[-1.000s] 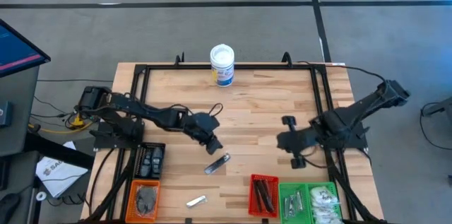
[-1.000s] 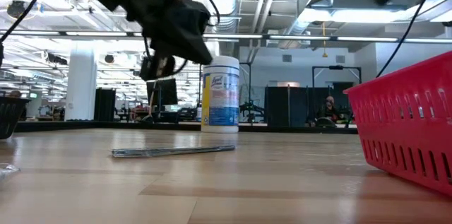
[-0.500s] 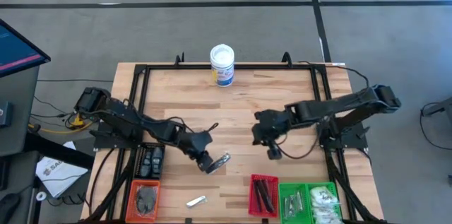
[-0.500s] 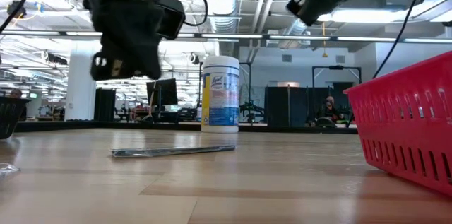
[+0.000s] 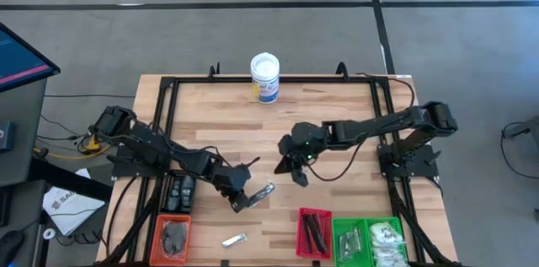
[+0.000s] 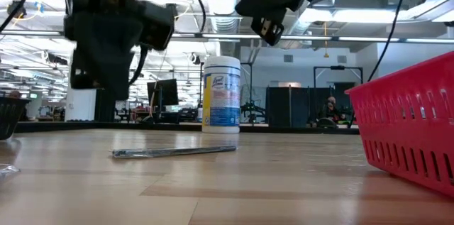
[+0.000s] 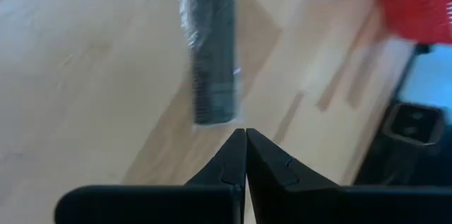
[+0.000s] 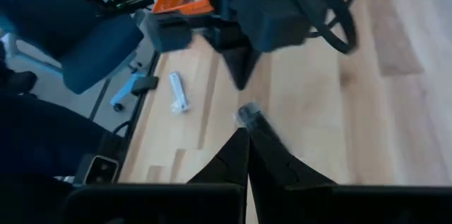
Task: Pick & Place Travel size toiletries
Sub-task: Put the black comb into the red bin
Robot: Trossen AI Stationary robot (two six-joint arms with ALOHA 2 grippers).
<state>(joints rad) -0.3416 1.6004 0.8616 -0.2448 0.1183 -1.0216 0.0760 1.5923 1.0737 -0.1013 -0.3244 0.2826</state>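
The desk [image 5: 353,104] fills the middle of the high view, with the white tub [image 5: 264,77] at its upper edge and the orange tray [image 5: 173,237], red tray [image 5: 314,233] and green tray [image 5: 370,240] along the bottom. The left gripper [image 5: 239,204], fingers pressed together, hangs lower centre, right beside the dark stick in a clear wrapper [image 5: 260,194]. The right gripper [image 5: 290,164], also pressed shut and empty, hovers at centre. A small silvery sachet [image 5: 233,239] lies loose near the bottom edge. The wrapped stick looks light, stiff and slippery in its film; a grasp across its narrow middle seems best, once the fingers spread.
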